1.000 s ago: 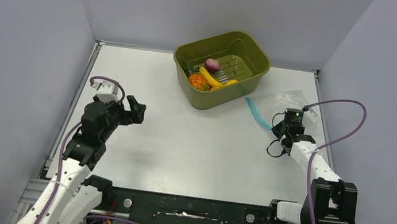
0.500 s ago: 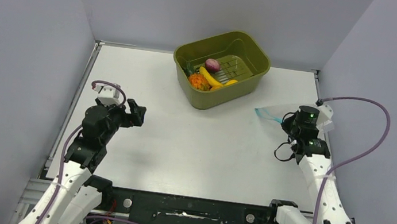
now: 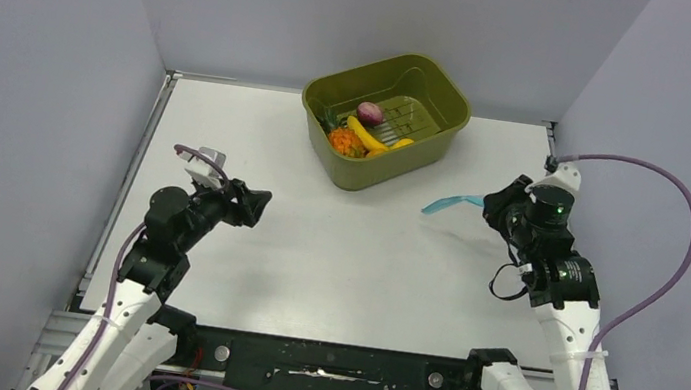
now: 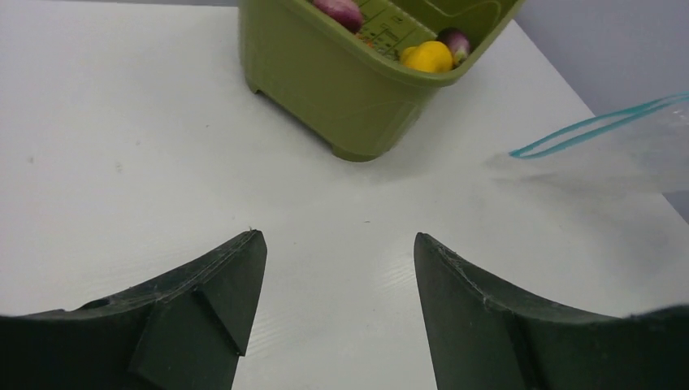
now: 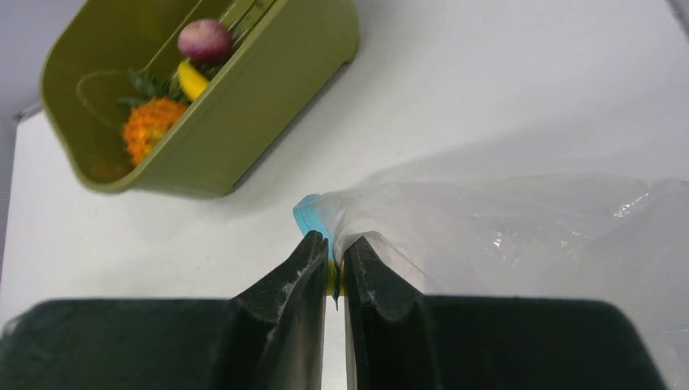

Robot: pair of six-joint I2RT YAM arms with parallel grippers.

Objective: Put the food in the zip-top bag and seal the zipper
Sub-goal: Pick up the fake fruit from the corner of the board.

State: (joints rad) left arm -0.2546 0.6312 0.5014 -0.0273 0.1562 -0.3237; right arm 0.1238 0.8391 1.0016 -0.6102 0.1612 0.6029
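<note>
Several pieces of food [image 3: 360, 131] lie in the green basin [image 3: 428, 150] at the far middle of the table [image 3: 334, 254]: a banana [image 5: 192, 80], an orange fruit [image 3: 345, 142] with a leafy top, a purple piece [image 3: 370, 111] and a yellow piece [image 4: 429, 57]. None is in the bag [image 5: 504, 227] yet. The right gripper [image 5: 333, 244] has its jaws pinched tight on the bag's edge, close to the teal corner. It holds the bag off the table, to the right of the basin and apart from it. From above, little of the clear film can be made out. The zipper [image 3: 451, 204] juts from the gripper toward the basin. In the left wrist view the zipper shows as a long narrow loop, which suggests the mouth is unsealed and slightly parted; how wide it gapes cannot be told. The left gripper [image 4: 339, 237] stands with jaws apart and nothing between them, over bare table at the left, well away from both basin and bag and aimed toward them. The step in hand looks like presenting the bag for loading, with filling and sealing both not yet done. Next, the left arm likely has to go to the free end of the zipper, take hold of it and help open the mouth. The banana or the purple piece on top seems the easiest to load after that. Since a grip on one edge leaves the film limp, the mouth may need turning toward the left arm, or spreading, before anything will slide in.
</note>
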